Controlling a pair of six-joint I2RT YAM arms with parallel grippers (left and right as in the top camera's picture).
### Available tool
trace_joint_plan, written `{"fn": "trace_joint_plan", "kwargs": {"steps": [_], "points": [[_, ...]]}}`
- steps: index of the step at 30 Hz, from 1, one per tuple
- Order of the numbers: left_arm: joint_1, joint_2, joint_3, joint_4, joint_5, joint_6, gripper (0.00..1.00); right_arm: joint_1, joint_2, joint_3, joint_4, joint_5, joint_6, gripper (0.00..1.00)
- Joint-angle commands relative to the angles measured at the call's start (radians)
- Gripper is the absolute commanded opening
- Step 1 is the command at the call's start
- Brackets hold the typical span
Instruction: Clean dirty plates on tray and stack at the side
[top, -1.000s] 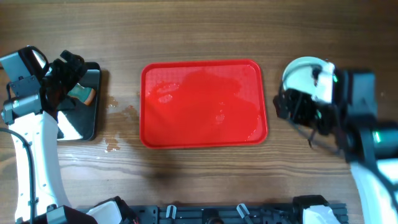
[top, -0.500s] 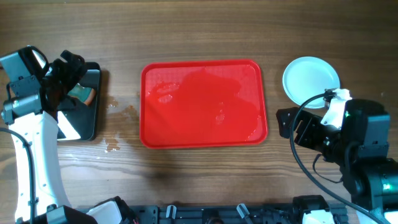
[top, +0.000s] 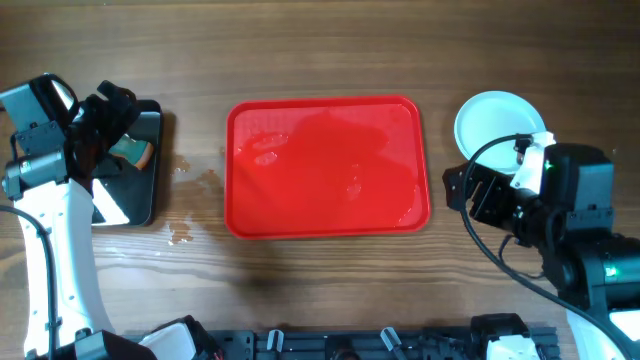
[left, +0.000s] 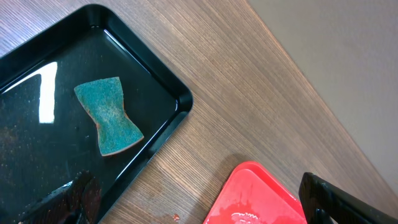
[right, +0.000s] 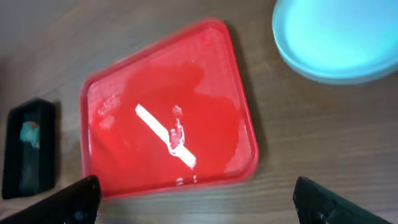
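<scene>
robot lab bench, wood-grain table, black mounting rail at its edge

Flat just beyond the right gripper, on its far side: a round, pale aqua-white plate, looking clean. Lying flat to that gripper's left, near: red rectangular tray, wet and glossy.

Left arm: long white shell, black joint housings, pale grey camera block at the far end. One thin black cable runs along it.

Right arm: boxy black housing, white cap, small green light, looping black cables.

Fingers in both wrist views: matte black, blurred.
</scene>
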Motion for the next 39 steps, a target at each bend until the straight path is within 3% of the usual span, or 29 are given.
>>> {"fn": "trace_joint_plan", "kwargs": {"steps": [1, 5, 16, 27, 39], "points": [[0.003, 0.006, 0.001, 0.003, 0.012, 0.005, 1.0, 0.004, -0.109, -0.088, 0.113, -0.005, -0.089, 1.0], [0.003, 0.006, 0.001, 0.003, 0.012, 0.005, 1.0, 0.004, -0.256, -0.241, 0.28, -0.005, -0.139, 1.0], [0.003, 0.006, 0.001, 0.003, 0.012, 0.005, 1.0, 0.004, -0.663, -0.793, 0.96, -0.004, -0.2, 1.0], [0.003, 0.006, 0.001, 0.003, 0.012, 0.005, 1.0, -0.002, -0.867, -0.971, 1.058, 0.016, -0.318, 1.0], [0.003, 0.006, 0.001, 0.003, 0.012, 0.005, 1.0, -0.05, -0.873, -0.978, 1.106, 0.096, -0.357, 1.0]]}}
